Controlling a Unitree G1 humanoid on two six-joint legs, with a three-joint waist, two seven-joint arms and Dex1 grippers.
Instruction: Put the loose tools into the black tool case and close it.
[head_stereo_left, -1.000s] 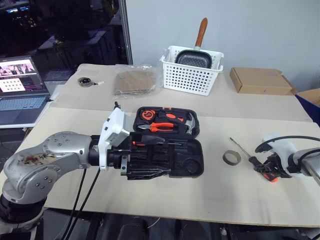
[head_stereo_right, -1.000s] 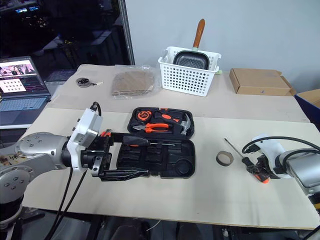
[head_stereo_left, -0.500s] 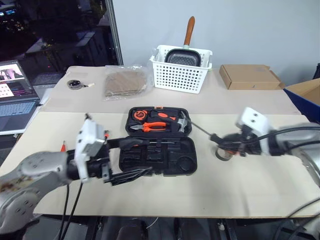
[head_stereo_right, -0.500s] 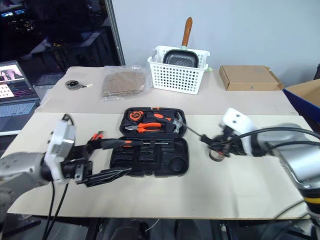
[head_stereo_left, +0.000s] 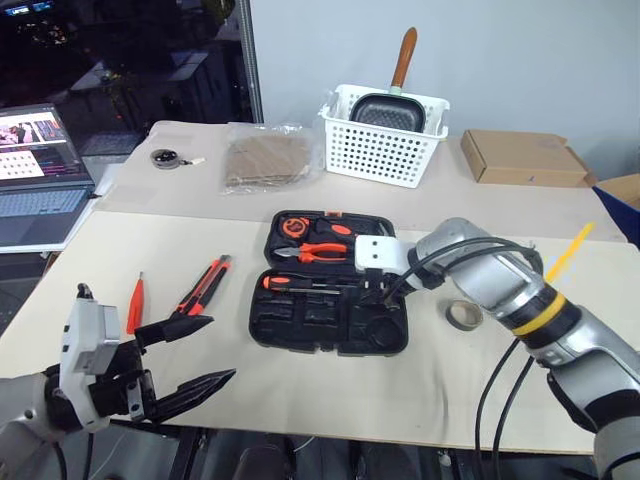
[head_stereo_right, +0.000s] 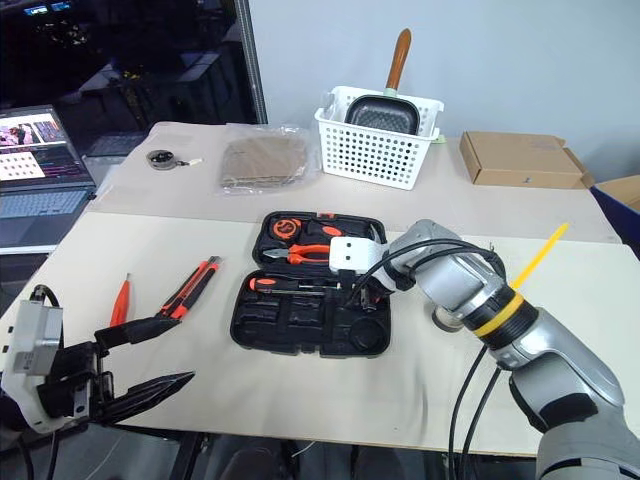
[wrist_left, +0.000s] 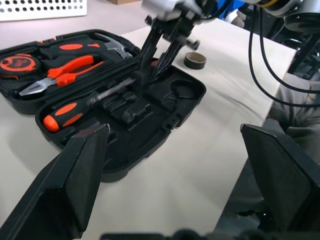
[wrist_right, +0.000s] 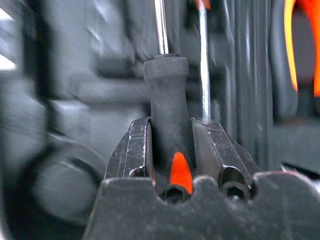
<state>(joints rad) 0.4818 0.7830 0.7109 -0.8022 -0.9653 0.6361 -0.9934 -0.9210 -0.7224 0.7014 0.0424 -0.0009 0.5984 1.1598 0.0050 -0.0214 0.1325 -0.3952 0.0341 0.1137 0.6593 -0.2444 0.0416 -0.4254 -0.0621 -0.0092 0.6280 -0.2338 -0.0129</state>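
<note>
The black tool case (head_stereo_left: 300, 322) lies open mid-table, with one orange-and-black screwdriver (head_stereo_left: 290, 283) lying in a recess. My right gripper (head_stereo_left: 377, 292) hangs over the case's right part, pointing down, shut on the black-and-orange handle of a slim screwdriver (wrist_right: 167, 90). To the case's left lie a red screwdriver (head_stereo_left: 135, 302) and the red-and-black utility knife (head_stereo_left: 205, 283). The grey tape ring (head_stereo_left: 462, 315) lies to its right. My left gripper (head_stereo_left: 218, 348) hovers open and empty near the table's front left edge, apart from the knife.
Orange pliers (head_stereo_left: 318, 252), a hammer and a tape measure sit in the case's lid. A white basket (head_stereo_left: 383, 150) holding a pan, a cardboard box (head_stereo_left: 520, 158) and a plastic bag (head_stereo_left: 268, 160) stand at the back. A laptop (head_stereo_left: 40, 175) is far left.
My right gripper has carried the screwdriver left, from beside the tape ring to over the case, rolling as it went. The left gripper has drawn back leftward, away from the case.
</note>
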